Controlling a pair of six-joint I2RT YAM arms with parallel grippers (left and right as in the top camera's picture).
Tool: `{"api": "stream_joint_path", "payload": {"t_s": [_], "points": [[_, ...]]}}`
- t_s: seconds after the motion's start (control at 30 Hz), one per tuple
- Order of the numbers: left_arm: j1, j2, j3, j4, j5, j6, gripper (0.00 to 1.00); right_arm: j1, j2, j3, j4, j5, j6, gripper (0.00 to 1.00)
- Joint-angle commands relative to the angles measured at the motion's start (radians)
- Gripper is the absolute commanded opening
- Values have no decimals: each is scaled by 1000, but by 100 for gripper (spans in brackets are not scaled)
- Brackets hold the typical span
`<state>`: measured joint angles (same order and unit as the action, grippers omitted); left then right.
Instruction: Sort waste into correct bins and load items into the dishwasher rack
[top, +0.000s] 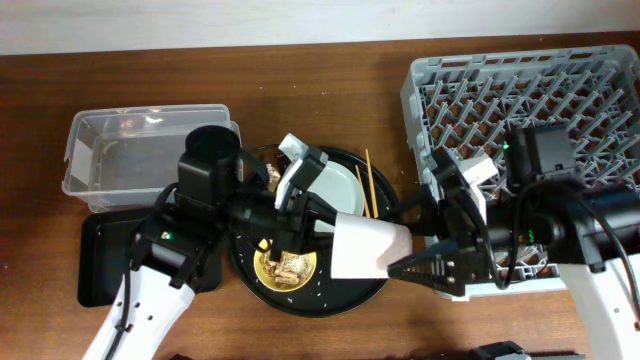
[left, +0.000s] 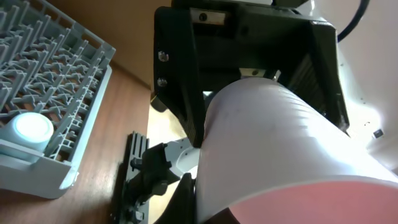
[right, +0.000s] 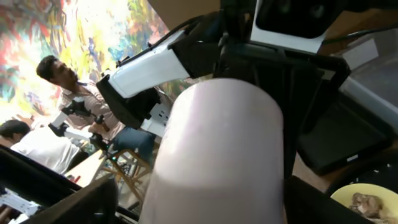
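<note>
The pink cup (top: 368, 248) hangs sideways above the round black tray, rim toward my left arm. My left gripper (top: 315, 225) is shut on its rim end. My right gripper (top: 405, 265) is open, its fingers either side of the cup's base end, with a gap showing on one side in the right wrist view (right: 217, 162). The cup fills the lower right of the left wrist view (left: 280, 149). The small yellow bowl (top: 285, 268) holds brownish food chunks and rice. The grey-green plate (top: 347, 185) and wooden chopsticks (top: 369, 182) lie on the tray. The light blue cup (left: 28, 127) stands in the grey rack (top: 520, 90).
The clear tub (top: 150, 150) stands at the back left, with the shallow black tray (top: 100, 260) in front of it. The round black tray (top: 300, 305) sits between the tub and the rack.
</note>
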<state>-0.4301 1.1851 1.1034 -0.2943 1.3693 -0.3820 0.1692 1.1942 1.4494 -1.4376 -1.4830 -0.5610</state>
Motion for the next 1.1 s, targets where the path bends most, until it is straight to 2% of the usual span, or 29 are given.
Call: {"api": "stream_joint_path", "payload": {"t_s": [0.0,0.03,0.13,0.23,0.3,0.4,0.47,0.63,0.67,0.7,0.73,0.77,0.8,0.9,0.93,1.07], "points": [[-23,12,2,3,-122,9,1,37,-2,9,-2,-22,-5,70],[-26,12,2,2,-138,9,1,42,-2,9,-1,-1,11,66],[-26,12,2,2,-231,9,5,43,-2,9,-2,44,50,66],[-26,12,2,3,-254,9,6,43,-2,9,-3,42,50,64],[-26,12,2,2,-269,10,5,43,-4,9,-6,43,49,79],[-26,12,2,3,-294,10,5,69,-4,9,-5,44,48,81],[-26,12,2,6,-294,10,5,98,-4,9,1,64,45,78],[-26,12,2,7,-294,13,5,105,-3,9,18,106,45,61],[-26,12,2,6,-294,13,33,104,-3,10,22,116,45,61],[-25,11,2,6,-294,13,55,90,-4,17,25,181,74,60],[-25,11,2,6,-294,13,94,60,-8,36,25,286,150,58],[-25,11,2,4,-293,13,99,16,-16,61,25,380,219,57],[-25,11,2,2,-293,13,99,-18,-23,81,25,435,280,58],[-25,11,2,-31,-294,16,99,-215,-58,188,-41,801,522,58],[-25,11,2,-53,-293,16,99,-294,-58,212,-110,1002,572,58],[-25,12,2,-93,-293,16,100,-461,-10,167,-194,1390,728,57]]}}
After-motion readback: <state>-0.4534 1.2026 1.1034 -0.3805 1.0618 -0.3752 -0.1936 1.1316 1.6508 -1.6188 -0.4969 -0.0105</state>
